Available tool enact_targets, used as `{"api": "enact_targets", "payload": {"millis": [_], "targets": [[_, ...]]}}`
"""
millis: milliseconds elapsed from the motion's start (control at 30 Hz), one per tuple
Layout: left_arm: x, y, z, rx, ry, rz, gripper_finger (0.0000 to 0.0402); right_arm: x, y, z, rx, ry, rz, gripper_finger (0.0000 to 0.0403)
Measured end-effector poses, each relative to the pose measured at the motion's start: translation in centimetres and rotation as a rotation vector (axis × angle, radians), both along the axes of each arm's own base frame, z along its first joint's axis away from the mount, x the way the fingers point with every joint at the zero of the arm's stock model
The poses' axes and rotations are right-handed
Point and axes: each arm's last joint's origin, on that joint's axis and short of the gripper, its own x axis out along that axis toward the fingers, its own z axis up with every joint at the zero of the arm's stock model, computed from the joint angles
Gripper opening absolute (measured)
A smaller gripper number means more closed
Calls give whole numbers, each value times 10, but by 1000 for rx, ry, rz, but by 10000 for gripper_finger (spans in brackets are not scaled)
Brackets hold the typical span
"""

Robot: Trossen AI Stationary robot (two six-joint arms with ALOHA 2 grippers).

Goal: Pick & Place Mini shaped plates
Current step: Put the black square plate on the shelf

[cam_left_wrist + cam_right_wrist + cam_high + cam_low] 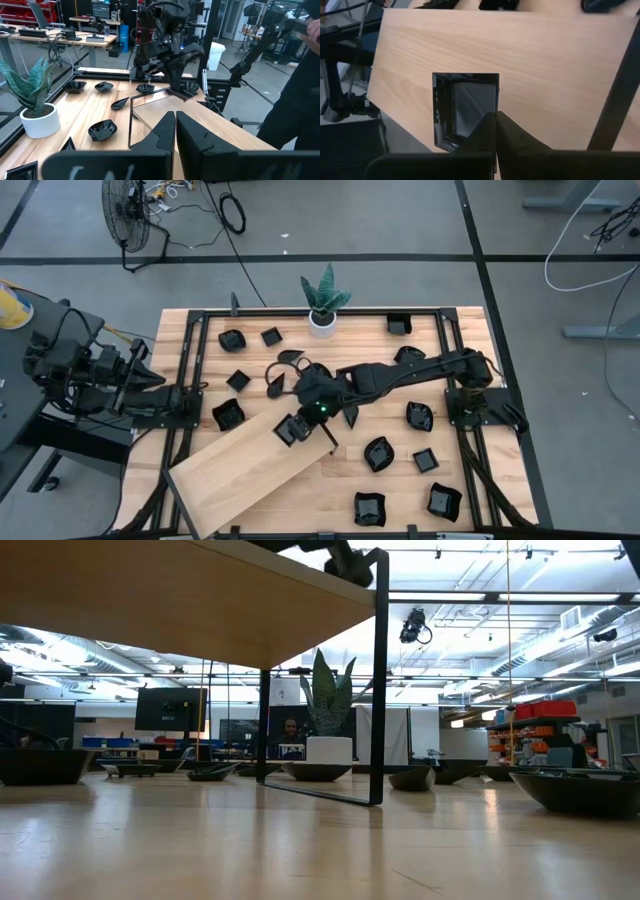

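Several glossy black mini plates lie scattered on the table, e.g.. My right gripper reaches from the right to the table's middle. It is over the far end of the light wooden board and shut on a square plate. My left gripper is shut and holds nothing. It waits at the table's left edge and looks across at the right arm. My right gripper pinches the square plate between its two fingers by the rim on one side, near a corner. The fingers come from above, pointing down. The plate sits tilted over the board's surface. Whether its underside touches the board I cannot tell.
The board is a raised shelf on thin black metal legs, slanting from the table's middle toward its near left corner. A white pot with a green plant stands at the far edge. A black frame runs around the table. A person stands beyond the table.
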Motion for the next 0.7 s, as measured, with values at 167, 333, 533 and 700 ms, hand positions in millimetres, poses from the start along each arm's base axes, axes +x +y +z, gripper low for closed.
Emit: {"api": "enact_targets", "payload": {"millis": [167,333,533,700], "targets": [[0,0,0,0,0,0,18,-1,0,-12,24,32,-31,0],[0,0,0,0,0,0,18,-2,1,-20,71,69,-63,0],[0,0,0,0,0,0,18,-2,1,-23,125,88,-125,0],[0,0,0,0,0,0,18,-2,1,-23,126,86,-129,0]]}}
